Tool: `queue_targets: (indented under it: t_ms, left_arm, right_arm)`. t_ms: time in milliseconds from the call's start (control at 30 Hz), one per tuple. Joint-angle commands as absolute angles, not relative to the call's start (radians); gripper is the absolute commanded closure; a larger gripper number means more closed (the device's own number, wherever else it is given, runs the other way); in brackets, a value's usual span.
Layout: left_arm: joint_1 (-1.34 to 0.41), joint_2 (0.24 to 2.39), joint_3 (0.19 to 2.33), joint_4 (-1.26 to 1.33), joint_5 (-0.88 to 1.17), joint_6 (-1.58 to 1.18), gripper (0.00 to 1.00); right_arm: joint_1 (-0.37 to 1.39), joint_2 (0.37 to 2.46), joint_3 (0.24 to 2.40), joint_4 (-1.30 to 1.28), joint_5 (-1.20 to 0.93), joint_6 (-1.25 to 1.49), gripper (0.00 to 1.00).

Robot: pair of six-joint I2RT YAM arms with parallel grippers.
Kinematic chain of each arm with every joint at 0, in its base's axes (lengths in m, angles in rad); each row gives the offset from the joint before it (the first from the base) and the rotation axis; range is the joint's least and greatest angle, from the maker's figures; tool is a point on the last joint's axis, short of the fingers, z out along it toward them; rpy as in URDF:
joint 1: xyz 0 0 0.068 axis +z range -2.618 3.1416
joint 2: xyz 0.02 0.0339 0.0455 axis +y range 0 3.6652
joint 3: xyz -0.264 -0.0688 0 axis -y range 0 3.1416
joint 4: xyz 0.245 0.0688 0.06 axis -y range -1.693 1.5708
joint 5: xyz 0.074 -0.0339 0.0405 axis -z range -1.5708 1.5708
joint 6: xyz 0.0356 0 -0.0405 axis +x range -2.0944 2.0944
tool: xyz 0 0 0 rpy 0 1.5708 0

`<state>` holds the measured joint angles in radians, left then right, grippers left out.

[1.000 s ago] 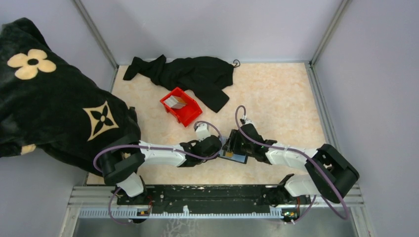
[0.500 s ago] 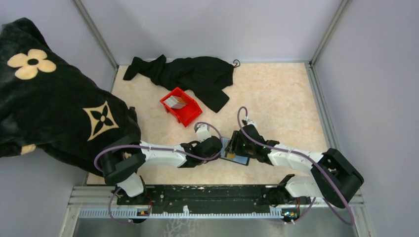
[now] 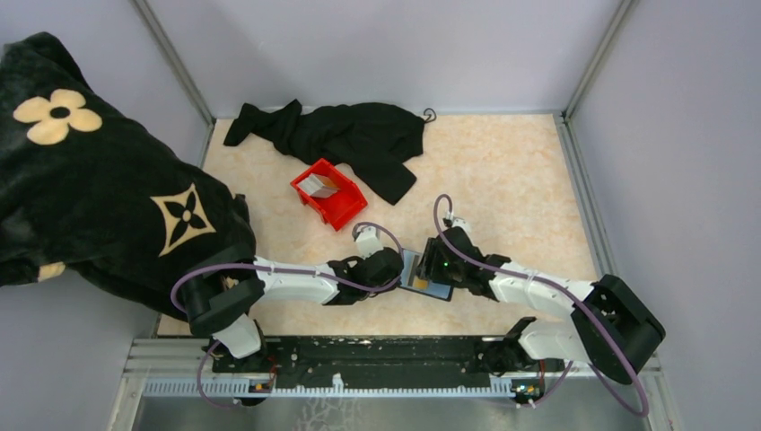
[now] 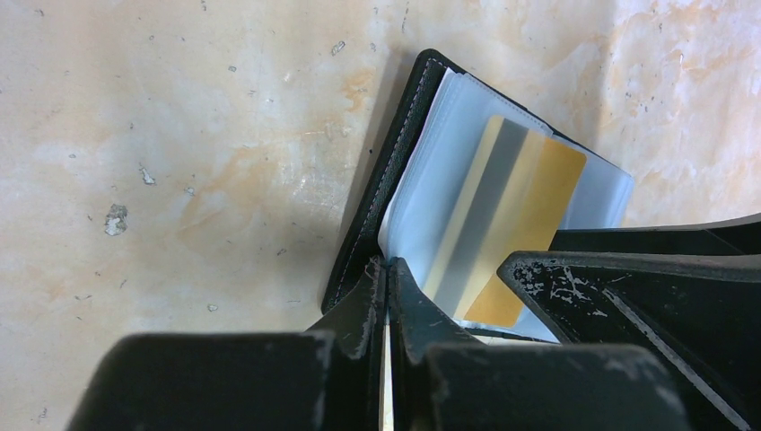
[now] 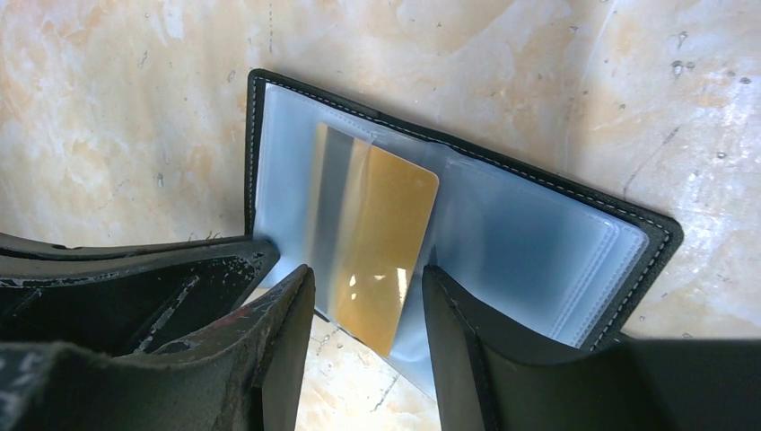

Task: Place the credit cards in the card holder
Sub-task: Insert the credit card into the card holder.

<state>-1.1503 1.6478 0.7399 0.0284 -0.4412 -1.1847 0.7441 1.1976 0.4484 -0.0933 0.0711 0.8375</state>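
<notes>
The black card holder (image 5: 269, 99) lies open on the table, its clear sleeves (image 5: 529, 242) facing up. A tan-gold credit card (image 5: 381, 224) sits partly inside one sleeve, its near end still over the holder. My right gripper (image 5: 368, 280) is open, one finger on each side of that card with small gaps. My left gripper (image 4: 388, 265) is shut, its tips resting on the holder's (image 4: 377, 180) near corner. From above, both grippers meet over the holder (image 3: 415, 269). More cards (image 3: 316, 185) lie in the red bin.
The red bin (image 3: 345, 211) stands behind and left of the holder. A black cloth (image 3: 359, 135) is crumpled at the back. A black blanket with cream flowers (image 3: 90, 197) hangs over the left wall and table edge.
My right gripper has shifted a little to the right, and more of the holder shows between the two grippers. The left arm has stayed put and shut.
</notes>
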Motion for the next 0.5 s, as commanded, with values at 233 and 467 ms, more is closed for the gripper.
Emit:
queue_targets:
  t_ms: [233,467]
  left_arm:
    - [-1.152,1.707,0.684,-0.146,-0.416,-1.174,0.97]
    - [-1.152,1.709,0.688,-0.147,-0.416,-1.172,0.97]
  right_arm:
    - [0.749,1.127,0.444,-0.217,0.153,0.808,0.53]
    - [0.750,1.068,0.434,-0.225,0.191,0.806,0.62]
